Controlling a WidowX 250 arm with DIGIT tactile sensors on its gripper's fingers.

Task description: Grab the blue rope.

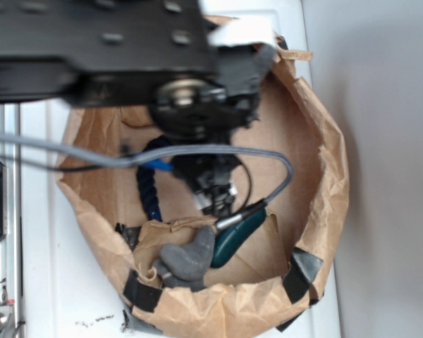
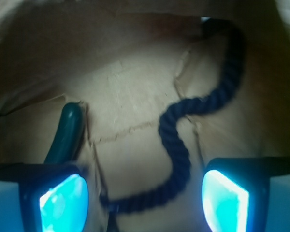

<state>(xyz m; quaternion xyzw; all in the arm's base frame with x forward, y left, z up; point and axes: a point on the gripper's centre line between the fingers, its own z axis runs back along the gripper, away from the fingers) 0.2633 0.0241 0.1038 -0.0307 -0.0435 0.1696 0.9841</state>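
— Where's the blue rope [image 2: 176, 145]?

— It snakes across the bag [image 2: 121, 87] floor, one bend lying between your spread jaws, nothing gripped yet.

— What could spoil it?

— Your gripper [image 2: 145, 193] could close high and miss the floppy strand, or drift left-finger side and nip the green capsule [image 2: 67, 130] instead.

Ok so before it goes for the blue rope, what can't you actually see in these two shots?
- Exterior: most of the blue rope is hidden behind the arm and grey cable.
- Exterior: the gripper is dark and blurred; its jaws can't be read there.
- Wrist: the green capsule is partly covered by a finger.
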